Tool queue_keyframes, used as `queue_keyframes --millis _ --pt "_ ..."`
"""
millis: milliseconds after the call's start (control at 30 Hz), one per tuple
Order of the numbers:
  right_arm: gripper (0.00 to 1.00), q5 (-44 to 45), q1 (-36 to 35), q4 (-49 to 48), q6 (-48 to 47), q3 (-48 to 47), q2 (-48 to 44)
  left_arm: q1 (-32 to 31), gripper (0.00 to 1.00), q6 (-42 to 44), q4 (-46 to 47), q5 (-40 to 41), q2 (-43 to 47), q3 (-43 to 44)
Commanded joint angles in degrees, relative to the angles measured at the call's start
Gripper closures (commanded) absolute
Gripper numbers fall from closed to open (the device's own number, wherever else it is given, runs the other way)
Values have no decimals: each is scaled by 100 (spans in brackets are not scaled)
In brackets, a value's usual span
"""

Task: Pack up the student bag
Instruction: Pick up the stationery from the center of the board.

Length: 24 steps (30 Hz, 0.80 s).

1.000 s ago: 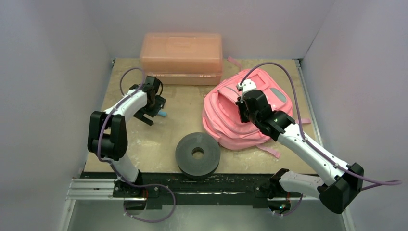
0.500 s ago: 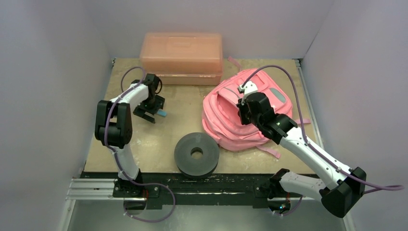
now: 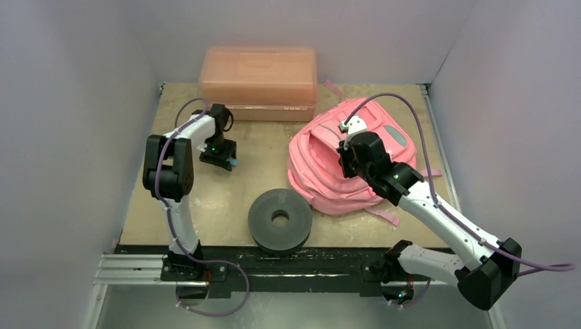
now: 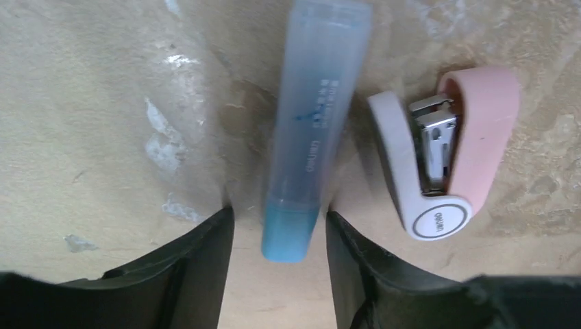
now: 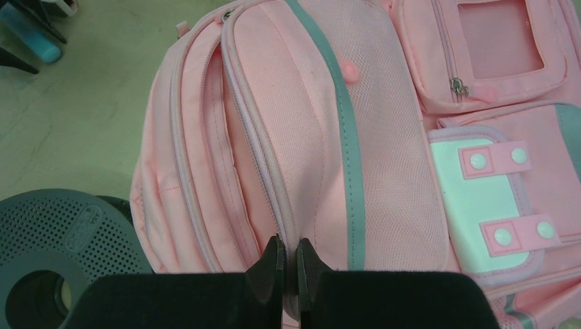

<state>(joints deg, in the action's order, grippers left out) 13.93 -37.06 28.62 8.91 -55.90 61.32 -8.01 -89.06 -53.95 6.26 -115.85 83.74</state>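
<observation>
Down over the table (image 3: 257, 175) comes the left arm since a second ago, its elbow now folded up higher and its left gripper (image 3: 220, 159) dropped from a raised, tilted pose to stand low over a blue-capped tube (image 3: 233, 163); the right arm has only shifted slightly and has kept its place for the last half second. From the left wrist camera the left gripper (image 4: 279, 216) is open, one dark finger on each side of the tube's (image 4: 312, 130) blue cap end with a narrow strip of table showing on both sides, so nothing is held yet. A pink and white stapler (image 4: 445, 157) lies just beside the tube, apart from the fingers. The student bag (image 3: 322, 175) lies flat on the right half of the table, near the salmon plastic box (image 3: 258, 75) at the back and touching the black perforated reel (image 3: 281, 219) at the front. The right gripper (image 3: 344, 154) sits on the bag's upper face. From its own camera the right gripper (image 5: 289, 264) is closed to a thin slit, and the bag's (image 5: 308, 123) zip seam runs straight down into that slit, pinched between the fingertips; the front pockets lie off to the right and the reel (image 5: 48, 233) at the lower left.
</observation>
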Motion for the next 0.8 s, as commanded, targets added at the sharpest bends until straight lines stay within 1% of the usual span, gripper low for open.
queue_keyframes --millis 0,33,133,267,367,500,567,600,667,733,767 --pt "100 -364 -60 -599 6 -176 -253 -12 60 -496 462 -163 274 -585" --pt "100 -373 -63 -596 12 -180 -243 -12 65 -483 500 -123 352 -666" --pt "100 -359 -61 -603 15 -191 -235 -25 67 -258 379 34 551 -656" --pt "100 -350 -60 -606 23 -228 -208 -121 73 316 132 163 1051 -638" --pt "100 -286 -58 -600 36 -220 -195 -419 81 974 188 128 1612 -732" --pt "100 -197 -58 -571 88 -204 -214 -1103 84 1772 213 -63 2433 -888" --pt "100 -186 -65 -585 161 -185 -242 -1500 86 2092 494 -316 2901 -1129" --pt "100 -193 -60 -600 197 -174 -255 -1772 88 2318 897 -534 3228 -1331" --pt "100 -228 -57 -621 286 -167 -259 -2159 93 2677 1892 -1266 3712 -1944" --pt "100 -208 -59 -637 321 -186 -248 -2580 96 2939 2860 -1902 4089 -2406" --pt "100 -192 -63 -637 330 -199 -237 -2791 96 2967 3119 -2084 4190 -2529"
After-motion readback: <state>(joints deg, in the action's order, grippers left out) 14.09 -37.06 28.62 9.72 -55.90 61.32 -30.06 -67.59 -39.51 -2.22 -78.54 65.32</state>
